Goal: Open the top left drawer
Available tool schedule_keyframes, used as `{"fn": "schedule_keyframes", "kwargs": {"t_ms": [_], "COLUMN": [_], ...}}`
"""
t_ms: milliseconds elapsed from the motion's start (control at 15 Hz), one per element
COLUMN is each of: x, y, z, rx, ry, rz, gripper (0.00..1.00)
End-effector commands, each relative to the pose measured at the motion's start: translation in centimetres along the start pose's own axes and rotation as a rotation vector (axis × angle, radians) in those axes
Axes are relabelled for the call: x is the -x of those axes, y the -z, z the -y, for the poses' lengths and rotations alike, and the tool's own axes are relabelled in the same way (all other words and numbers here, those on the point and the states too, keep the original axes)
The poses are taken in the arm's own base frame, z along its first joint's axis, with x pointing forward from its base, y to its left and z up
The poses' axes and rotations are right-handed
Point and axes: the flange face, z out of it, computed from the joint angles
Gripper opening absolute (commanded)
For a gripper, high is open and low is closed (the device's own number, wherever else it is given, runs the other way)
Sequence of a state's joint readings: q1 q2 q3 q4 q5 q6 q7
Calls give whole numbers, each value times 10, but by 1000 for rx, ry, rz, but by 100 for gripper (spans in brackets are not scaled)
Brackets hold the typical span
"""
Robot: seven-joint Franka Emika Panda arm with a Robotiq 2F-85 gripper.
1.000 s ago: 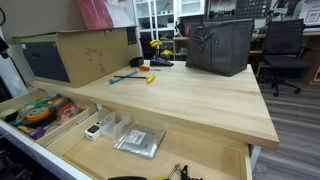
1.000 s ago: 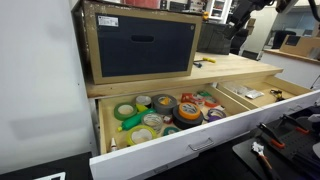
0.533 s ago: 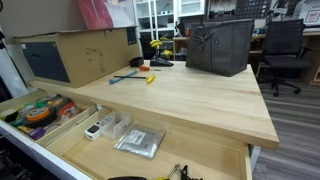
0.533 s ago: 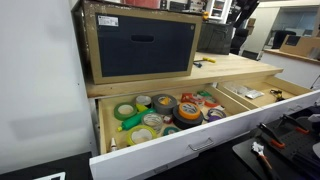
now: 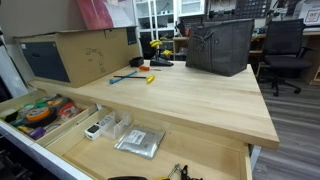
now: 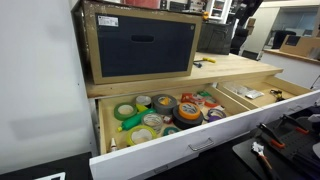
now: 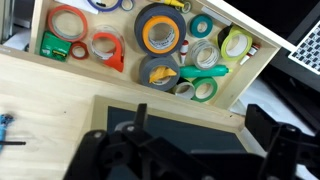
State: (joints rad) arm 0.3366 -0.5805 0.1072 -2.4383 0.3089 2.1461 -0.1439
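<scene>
The top left drawer [image 6: 181,150] stands pulled partly out, with its white front toward the camera. Its wood inside holds orange, green and grey tape rolls [image 6: 163,106]. It also shows at the left edge in an exterior view [image 5: 18,104] and from above in the wrist view [image 7: 238,88]. My gripper [image 7: 198,112] is open and empty. It hovers above the dark face of the cardboard box [image 7: 170,125] on the tabletop, just behind the drawer. It touches nothing. Only a dark part of the arm [image 6: 240,10] shows at the top of an exterior view.
A much wider wood drawer [image 5: 205,152] is open too, with a clear plastic box [image 5: 108,126] and a silver packet [image 5: 140,142]. On the wooden tabletop [image 5: 190,95] stand the cardboard box [image 5: 75,55], a black bag [image 5: 220,45] and small tools [image 5: 135,75].
The dark arm at the top of an exterior view has shifted slightly upward. The drawers and the things on the table have not moved.
</scene>
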Motion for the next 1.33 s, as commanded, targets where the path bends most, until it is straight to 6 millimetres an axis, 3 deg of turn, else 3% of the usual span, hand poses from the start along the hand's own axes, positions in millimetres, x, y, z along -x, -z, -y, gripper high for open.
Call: {"fn": "schedule_keyframes", "kwargs": {"t_ms": [0,267,467,667,867,1067,1267], "x": [0,0,0,2,10,21,31], "y": [2,6,40,78,110,127,128], "z": [5,13,2,-27,-68,-102,-117], "rx": [1,-1,25,62,61,27,-36], "ry": [20,12,-95,-223,-351,-431,-445], "rz": [-2,-7,-13,14,86,167,227], "gripper": [100,100,100,100,100,100,100]}}
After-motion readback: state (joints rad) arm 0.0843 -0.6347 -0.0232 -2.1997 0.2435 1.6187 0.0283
